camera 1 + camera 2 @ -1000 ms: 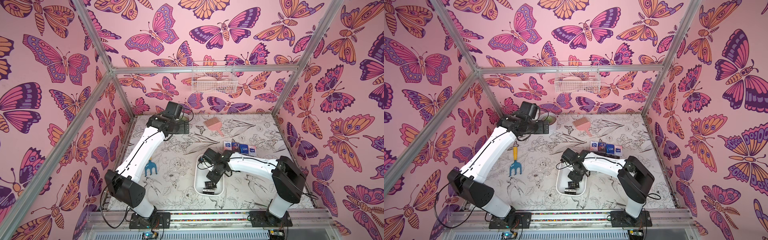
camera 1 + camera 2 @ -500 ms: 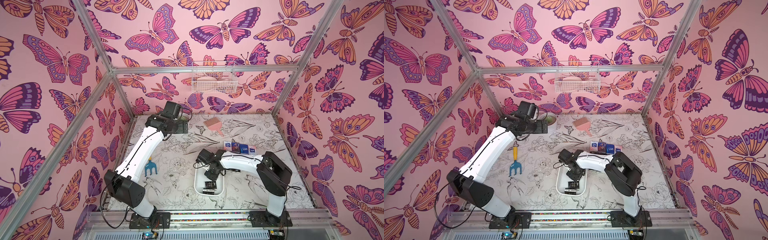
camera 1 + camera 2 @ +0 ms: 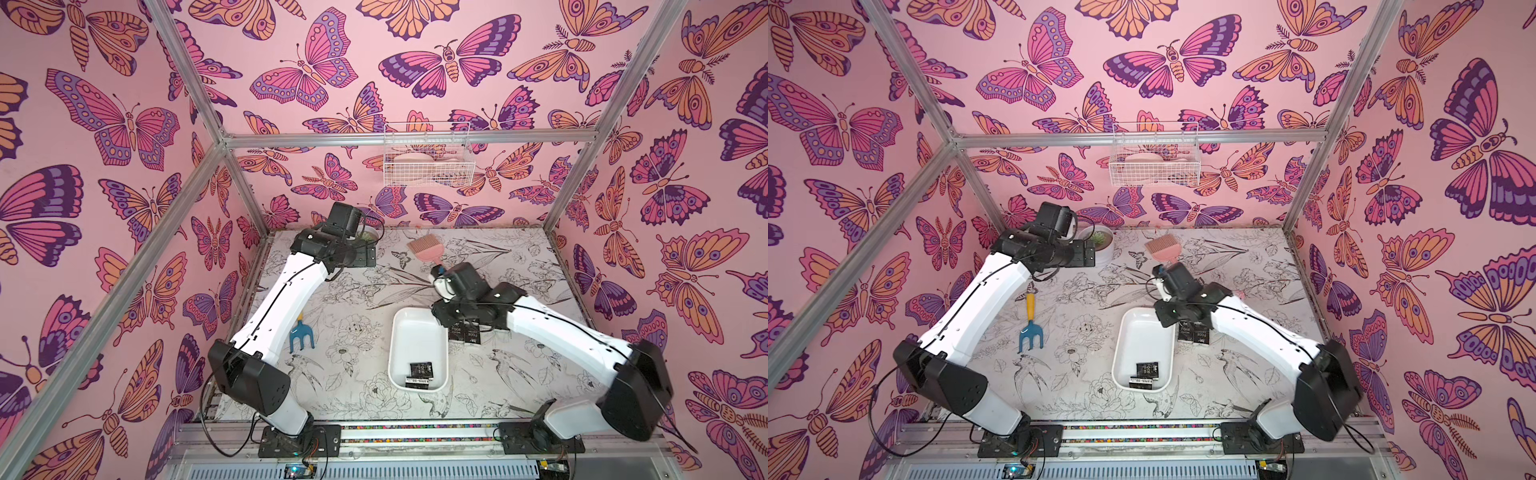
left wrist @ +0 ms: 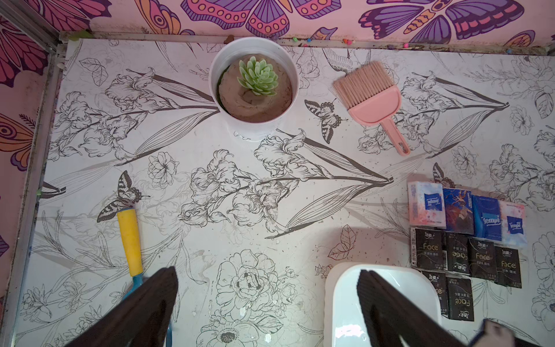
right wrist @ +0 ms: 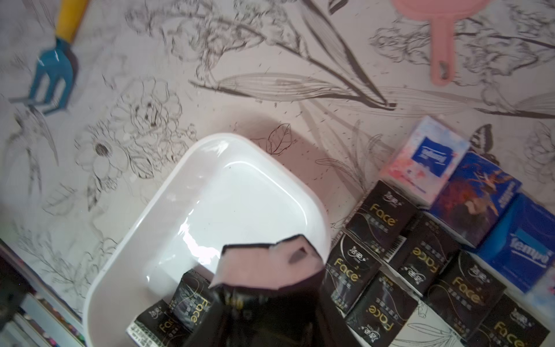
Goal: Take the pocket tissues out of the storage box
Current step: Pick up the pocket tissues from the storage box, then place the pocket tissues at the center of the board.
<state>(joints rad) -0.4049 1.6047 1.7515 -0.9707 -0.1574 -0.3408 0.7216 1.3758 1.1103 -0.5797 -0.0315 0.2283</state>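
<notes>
White box (image 3: 417, 332) sits on the table (image 3: 353, 299), right of centre, its long axis running away from the arm bases. Two black packets (image 3: 419, 376) lie in its near end, one overlapping the other; the rest of the box floor is bare. Laid-out packets (image 4: 468, 234) are on the table just beside the box's far right corner: a row of four coloured ones (white-pink, dark blue, blue, white-blue), a row of four black ones touching it, and two more black ones against the box wall. Right gripper (image 5: 258, 318) is above the far right corner of the box. In both top views the wrist hides it. In the right wrist view a held packet (image 5: 267, 261), black with gold lettering, fills the space between the jaws, which appear clamped on it; the view is blurred and the fingers themselves are hard to make out. Left gripper (image 4: 265, 272) hangs over the far left of the table with jaws wide apart and nothing between them. Pot (image 4: 255, 127) with a succulent stands near the back wall, and the pink brush (image 4: 369, 93) is beside it, apart. Rake (image 3: 1030, 328), blue head and yellow handle, lies left of the box, well apart. Wire basket (image 3: 428, 160) hangs on the back wall.
</notes>
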